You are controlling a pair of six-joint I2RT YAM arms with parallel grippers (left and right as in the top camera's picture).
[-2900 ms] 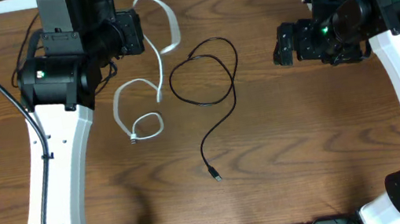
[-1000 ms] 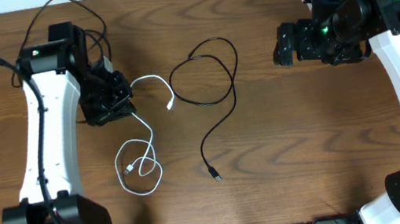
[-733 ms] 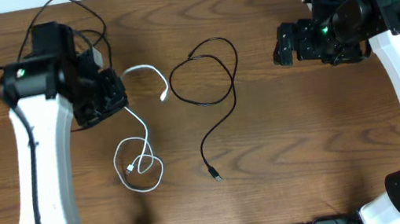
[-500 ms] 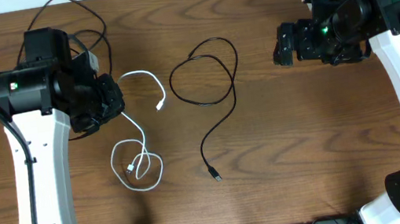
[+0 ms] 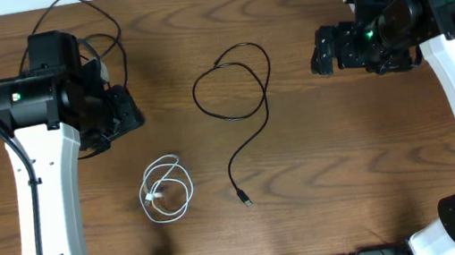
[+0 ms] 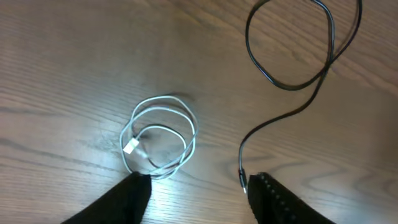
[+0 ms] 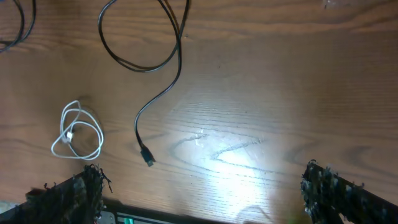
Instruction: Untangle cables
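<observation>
cables look light, thin and limp, likely to slide on the wood and sag when lifted; a pinch on a single strand near a plug end seems the safest hold; left gripper (image 6: 199, 186) hangs above the table (image 5: 352, 172) with jaws parted, holding and touching nothing; just ahead of its fingertips lies the white cable (image 6: 158, 140), wound into a small coil, its plug at the coil's edge; beside that, apart from it, the black cable (image 5: 264, 99) runs from a free plug up into a wide loop; right gripper (image 7: 202, 180), well off to the side, stands wide apart and empty
</observation>
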